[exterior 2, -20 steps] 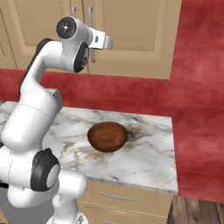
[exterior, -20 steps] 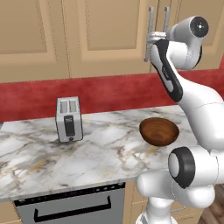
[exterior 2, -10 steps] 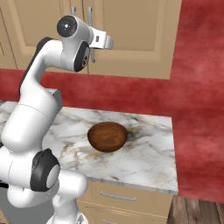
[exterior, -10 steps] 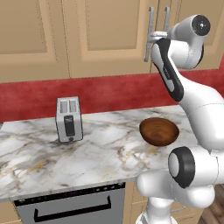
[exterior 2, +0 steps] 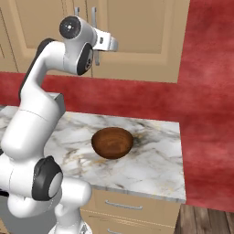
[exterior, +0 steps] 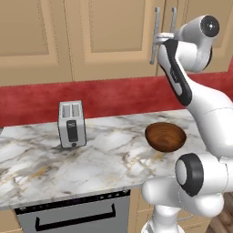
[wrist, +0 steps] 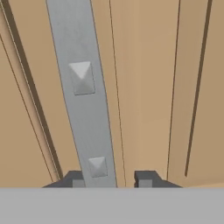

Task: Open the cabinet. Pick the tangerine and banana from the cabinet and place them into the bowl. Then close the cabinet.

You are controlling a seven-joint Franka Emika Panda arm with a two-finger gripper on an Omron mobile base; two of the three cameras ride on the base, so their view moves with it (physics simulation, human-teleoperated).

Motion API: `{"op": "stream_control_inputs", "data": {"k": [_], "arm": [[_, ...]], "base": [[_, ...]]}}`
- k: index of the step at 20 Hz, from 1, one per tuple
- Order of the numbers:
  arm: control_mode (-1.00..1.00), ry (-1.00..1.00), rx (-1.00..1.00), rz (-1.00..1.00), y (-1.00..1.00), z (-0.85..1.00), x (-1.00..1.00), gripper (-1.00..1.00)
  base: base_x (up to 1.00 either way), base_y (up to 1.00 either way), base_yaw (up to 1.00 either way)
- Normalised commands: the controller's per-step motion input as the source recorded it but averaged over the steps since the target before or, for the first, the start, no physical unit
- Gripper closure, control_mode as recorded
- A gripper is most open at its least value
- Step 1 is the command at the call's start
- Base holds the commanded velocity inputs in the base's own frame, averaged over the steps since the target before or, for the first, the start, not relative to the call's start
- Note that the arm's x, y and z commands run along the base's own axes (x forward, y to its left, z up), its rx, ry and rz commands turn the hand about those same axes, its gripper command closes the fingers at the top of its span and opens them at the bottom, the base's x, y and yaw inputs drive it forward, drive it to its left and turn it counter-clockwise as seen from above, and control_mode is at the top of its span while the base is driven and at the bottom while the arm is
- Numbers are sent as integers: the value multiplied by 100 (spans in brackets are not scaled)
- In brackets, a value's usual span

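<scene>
— Silver metal, that strip in front of you. What is it?

— The cabinet's handle point(wrist: 83, 109): a long flat bar with a brushed look, with two small square studs raised on its front face. My gripper point(wrist: 109, 179) is right up against it, one dark finger point(wrist: 74, 179) on each side.

— Pinching it?

— The fingers are drawn in close about the bar. One looks to be against its edge, while a sliver of door shows beside the other, so I cannot tell whether the grip is firm.

— Why go in straight at the door like that?

— A bar standing off the panel leaves room for a finger on each side. Taking it low on its length should, I judge, give a steady pull on the hinge.

— And the cabinet itself?

— The cabinet point(exterior: 113, 41) is light tan wood, matt, with framed panels, and both doors are shut flush. It hangs above a red wall point(exterior: 109, 95). The fruit, I reckon, sits behind those doors.

— Where will it go?

— Into the bowl point(exterior: 165, 136), which is round, glossy, dark reddish-brown and wood-grained. It stands on the veined marble counter point(exterior: 109, 159) below the cabinet, so the carry down is short. A boxy silver toaster point(exterior: 72, 124) stands well apart from it.
</scene>
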Motion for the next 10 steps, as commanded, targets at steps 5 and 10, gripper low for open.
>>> {"op": "stream_control_inputs", "data": {"k": [5, 10], "arm": [[-100, 0, 0, 8, -1, -1, -21, 100], [-100, 0, 0, 5, -10, 0, -41, 100]], "base": [[0, 0, 0], [0, 0, 0]]}}
